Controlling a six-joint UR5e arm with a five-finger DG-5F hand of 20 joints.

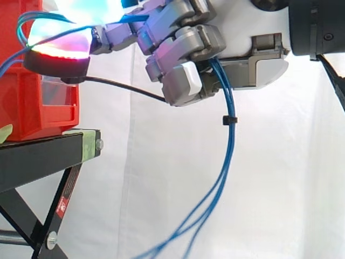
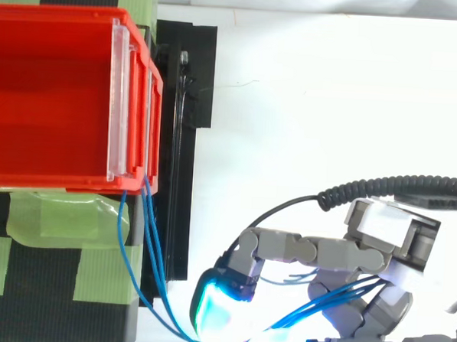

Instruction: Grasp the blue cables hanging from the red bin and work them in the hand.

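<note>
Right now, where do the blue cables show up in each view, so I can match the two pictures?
Side view: the blue cables run from upper left through the curled hand, then hang down the centre.
Top view: they leave the lower right corner of the red bin, loop down and run right into the hand.
Shared landmark: the red bin, at left in both.

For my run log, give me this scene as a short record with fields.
robot hand: fingers curled round the blue cables
blue cables: run from the red bin into the robot hand, then hang down, bound by a black tie
red bin: on the black stand
black stand: patched with green tape
</note>
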